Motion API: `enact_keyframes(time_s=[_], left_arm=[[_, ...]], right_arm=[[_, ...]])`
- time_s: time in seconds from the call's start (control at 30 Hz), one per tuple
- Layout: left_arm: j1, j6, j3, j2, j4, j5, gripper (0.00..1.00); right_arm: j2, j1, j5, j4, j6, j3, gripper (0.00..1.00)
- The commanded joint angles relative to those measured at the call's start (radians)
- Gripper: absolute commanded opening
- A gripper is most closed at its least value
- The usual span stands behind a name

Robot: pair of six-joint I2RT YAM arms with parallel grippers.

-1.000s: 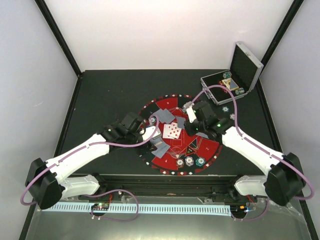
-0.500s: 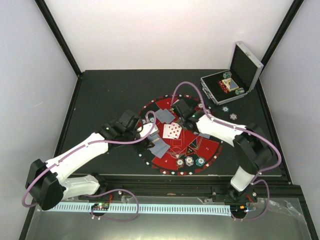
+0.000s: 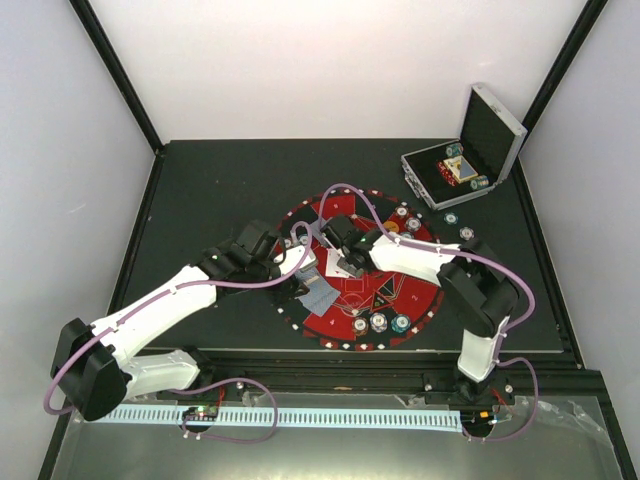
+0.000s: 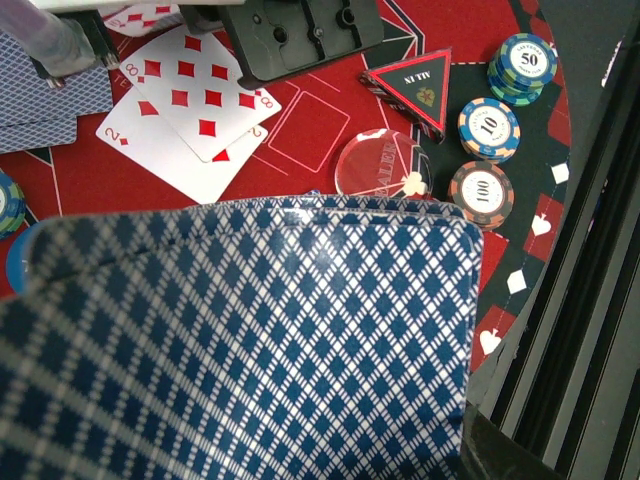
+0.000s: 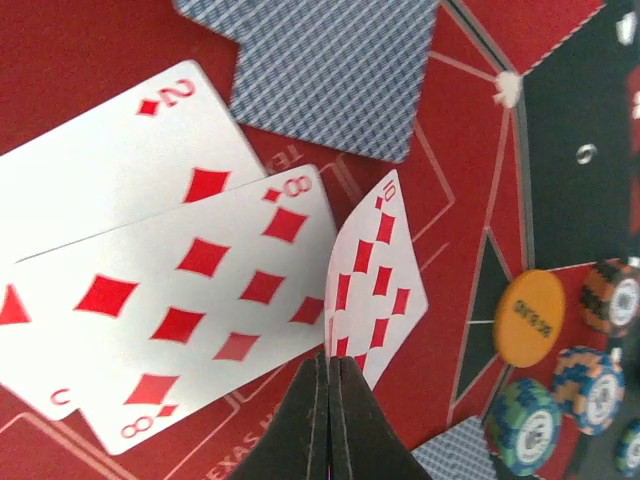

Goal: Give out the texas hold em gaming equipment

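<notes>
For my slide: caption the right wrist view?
Right pincer pinches the ten of diamonds beside the face-up eight and two.

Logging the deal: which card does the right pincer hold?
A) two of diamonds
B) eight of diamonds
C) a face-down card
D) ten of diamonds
D: the right pincer is closed on the ten of diamonds; the eight and two lie flat beside it.

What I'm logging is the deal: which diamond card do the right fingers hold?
The ten of diamonds, pinched at one end; the two and eight lie flat.
</notes>
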Motion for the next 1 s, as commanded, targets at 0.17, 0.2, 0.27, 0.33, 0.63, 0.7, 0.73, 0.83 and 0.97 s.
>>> enact_keyframes(time_s=[0.17, 0.2, 0.27, 0.33, 0.63, 0.7, 0.73, 0.83, 0.97], left_arm=[[0.006, 0.001, 0.018, -0.02, 0.014, 0.009, 0.38], [0.005, 0.001, 0.018, -0.021, 0.013, 0.008, 0.38], [0.006, 0.0, 0.015, -0.023, 0.013, 0.007, 0.38], [0.006, 0.0, 0.015, -0.025, 0.014, 0.006, 0.38], [0.005, 0.001, 0.016, -0.026, 0.015, 0.006, 0.38], [0.005, 0.0, 0.016, -0.026, 0.015, 0.007, 0.38], [0.005, 0.0, 0.016, -0.027, 0.015, 0.007, 0.38], [0.005, 0.001, 0.014, -0.027, 0.014, 0.007, 0.38], [0.006, 0.0, 0.014, -0.029, 0.014, 0.005, 0.38]], right_arm=[[0.035, 0.015, -0.175, -0.129, 0.042, 0.045, 0.01], [0.037, 0.014, -0.184, -0.129, 0.042, 0.045, 0.01], [0.039, 0.014, -0.209, -0.13, 0.041, 0.048, 0.01], [0.044, 0.015, -0.224, -0.136, 0.043, 0.052, 0.01], [0.046, 0.017, -0.285, -0.151, 0.049, 0.06, 0.11], [0.044, 0.016, -0.291, -0.156, 0.049, 0.06, 0.15], [0.043, 0.016, -0.294, -0.158, 0.049, 0.061, 0.18], [0.031, 0.016, -0.306, -0.155, 0.054, 0.056, 0.25], [-0.011, 0.016, -0.343, -0.145, 0.062, 0.048, 0.31]])
